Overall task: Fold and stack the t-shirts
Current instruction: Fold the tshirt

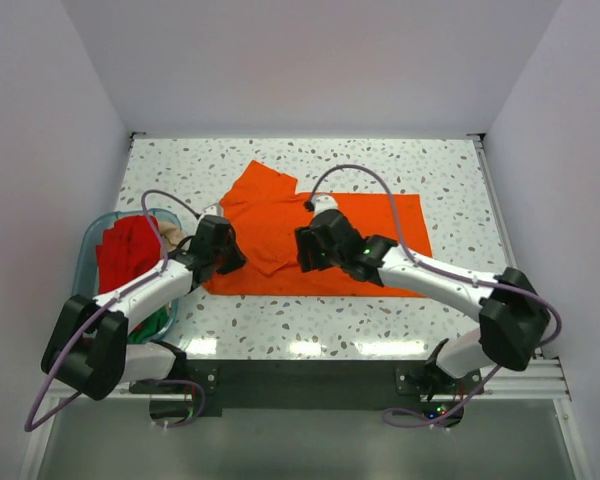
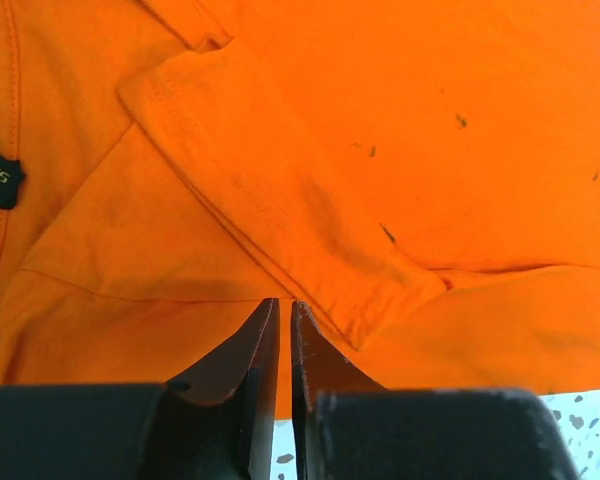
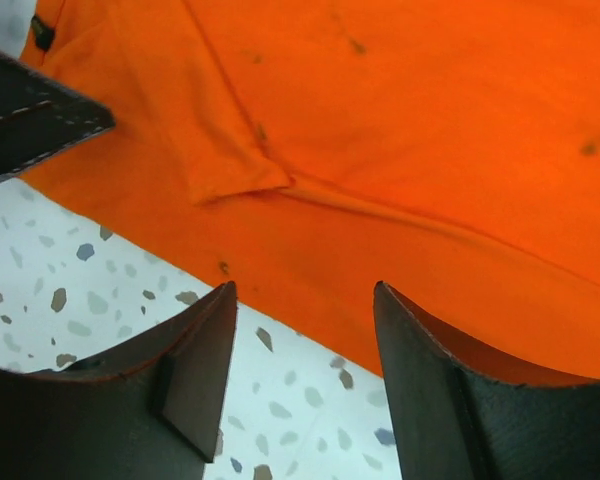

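Note:
A bright orange t-shirt [image 1: 325,225] with small dark specks lies spread on the speckled table, one sleeve folded in over its body [image 2: 280,190]. My left gripper [image 1: 227,258] sits at the shirt's near left edge; its jaws [image 2: 284,302] are closed to a thin slit above the cloth there. My right gripper [image 1: 305,252] is open and empty, hovering over the shirt's near hem [image 3: 305,290]. The left gripper's finger also shows in the right wrist view [image 3: 30,120]. A red shirt [image 1: 128,250], a green one [image 1: 156,322] and a beige one [image 1: 171,238] lie in the tub.
A translucent teal plastic tub [image 1: 88,240] stands at the table's left edge beside the left arm. White walls close in the table at the back and on both sides. Bare speckled tabletop [image 1: 310,320] runs along the near edge below the shirt.

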Controlling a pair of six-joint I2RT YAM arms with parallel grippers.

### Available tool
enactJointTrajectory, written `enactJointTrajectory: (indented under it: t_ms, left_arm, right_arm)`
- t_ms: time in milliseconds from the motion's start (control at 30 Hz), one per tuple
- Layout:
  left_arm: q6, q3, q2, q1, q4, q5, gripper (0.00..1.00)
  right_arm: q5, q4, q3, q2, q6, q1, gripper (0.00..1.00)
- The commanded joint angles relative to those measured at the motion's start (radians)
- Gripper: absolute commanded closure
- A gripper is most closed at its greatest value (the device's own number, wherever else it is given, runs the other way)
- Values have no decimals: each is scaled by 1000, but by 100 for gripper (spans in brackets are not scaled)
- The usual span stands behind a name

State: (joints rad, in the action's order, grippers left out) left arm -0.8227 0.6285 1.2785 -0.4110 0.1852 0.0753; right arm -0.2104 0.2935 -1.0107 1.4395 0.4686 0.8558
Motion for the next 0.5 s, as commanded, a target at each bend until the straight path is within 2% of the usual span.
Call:
enactJointTrajectory:
  t_ms: [0,233,467]
  left_arm:
    - [-16,-26,-5,0,-57,49,88]
    - [-70,-81,-51,24,-6,132,90]
    - [-70,-142,-108,109,-32,97,90]
  right_arm:
    - [-126,-123,-98,105,-126,77,41]
    - [-100,-191,-218,298,-269,160,48]
    - [-81,-188,-313,422,-352,196,54]
